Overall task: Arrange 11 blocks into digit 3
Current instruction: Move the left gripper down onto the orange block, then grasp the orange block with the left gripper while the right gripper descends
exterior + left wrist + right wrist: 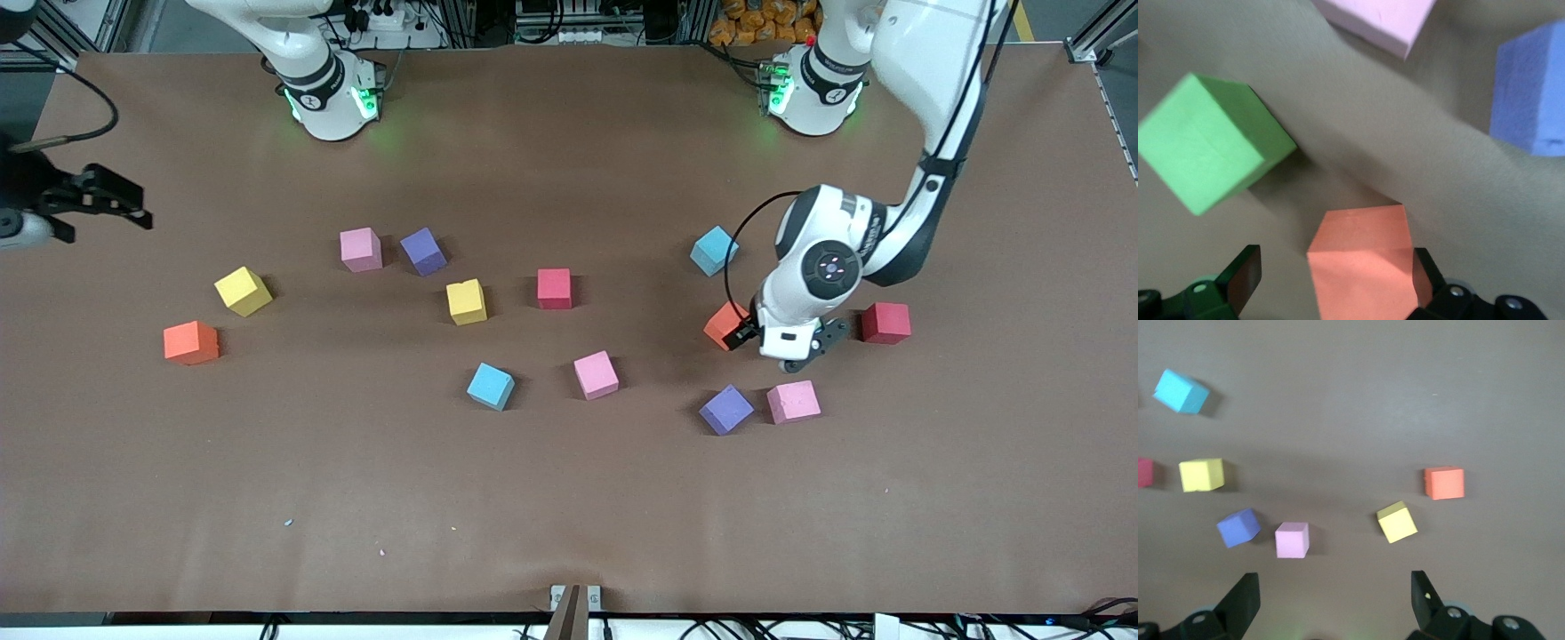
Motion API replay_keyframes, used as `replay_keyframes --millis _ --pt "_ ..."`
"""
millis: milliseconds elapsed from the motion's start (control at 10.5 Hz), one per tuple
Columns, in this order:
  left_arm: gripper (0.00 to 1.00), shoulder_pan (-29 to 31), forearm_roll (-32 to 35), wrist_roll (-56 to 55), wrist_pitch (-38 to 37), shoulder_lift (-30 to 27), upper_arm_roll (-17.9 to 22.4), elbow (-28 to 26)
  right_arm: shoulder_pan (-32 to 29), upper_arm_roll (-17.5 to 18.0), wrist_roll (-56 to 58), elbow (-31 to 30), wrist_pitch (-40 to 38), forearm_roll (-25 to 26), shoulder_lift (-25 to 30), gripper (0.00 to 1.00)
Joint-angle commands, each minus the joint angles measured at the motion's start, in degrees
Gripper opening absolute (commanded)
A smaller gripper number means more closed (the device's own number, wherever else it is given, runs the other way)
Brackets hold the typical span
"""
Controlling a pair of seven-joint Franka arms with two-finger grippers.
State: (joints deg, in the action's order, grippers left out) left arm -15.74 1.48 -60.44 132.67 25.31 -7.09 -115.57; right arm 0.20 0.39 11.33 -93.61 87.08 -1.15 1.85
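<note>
From the front camera, the blocks lie scattered singly over the brown surface [569, 498], none abutting, so no digit 3 has been formed. Toward the right arm's end sit an orange block [191, 342] and a yellow block [243, 291]. Near the middle are a pink block [361, 249], a purple block [423, 251], a second yellow block [467, 301], a crimson block [554, 288], a light blue block [491, 386] and another pink block [596, 374]. Toward the left arm's end lie a second light blue block [714, 250], a red block [885, 323], a second purple block [726, 410] and a third pink block [793, 402]. The left gripper [794, 349] is down low beside a second orange block [725, 325], which its body partly hides. The right gripper [98, 203] is moving through the air over the surface's edge at the right arm's end.

In the left wrist view, the left gripper's fingers [1243, 277] stand apart with the orange block [1363, 263] between them; whether either finger touches it is unclear. A green cube [1208, 141] lies near it, with a pink block [1379, 21] and a purple block [1531, 93] farther off.

In the right wrist view, the right gripper's fingers [1243, 601] are spread wide with nothing between them, high above an orange block [1445, 483], a yellow block [1397, 521], a pink block [1292, 540] and a purple block [1239, 527].
</note>
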Motion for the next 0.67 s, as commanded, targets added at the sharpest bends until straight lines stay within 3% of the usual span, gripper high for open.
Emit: replay_keyframes --millis 0,191,382,477,573 --pt "1.0 -0.7 1.5 -2.0 0.7 1.1 0.2 0.4 5.2 0.5 -5.2 -4.6 3.3 -0.8 0.9 1.0" --pt "1.0 -1.6 1.5 -3.5 2.0 2.7 0.2 0.7 11.6 0.6 -12.1 -6.9 6.7 -0.9 0.0 1.0" --pt "1.0 -2.6 1.5 -5.2 3.5 4.5 0.3 0.8 15.9 0.6 -12.7 -14.3 16.7 -2.0 -0.1 1.0" --pt "0.76 -3.1 1.5 -6.4 3.5 4.6 0.3 0.8 17.6 0.6 -12.8 -18.0 21.2 -2.6 -0.4 1.0" --pt "0.05 -2.9 1.5 -6.6 3.4 4.2 0.3 0.8 19.4 0.6 -12.9 -22.4 25.8 -2.7 -1.1 1.0"
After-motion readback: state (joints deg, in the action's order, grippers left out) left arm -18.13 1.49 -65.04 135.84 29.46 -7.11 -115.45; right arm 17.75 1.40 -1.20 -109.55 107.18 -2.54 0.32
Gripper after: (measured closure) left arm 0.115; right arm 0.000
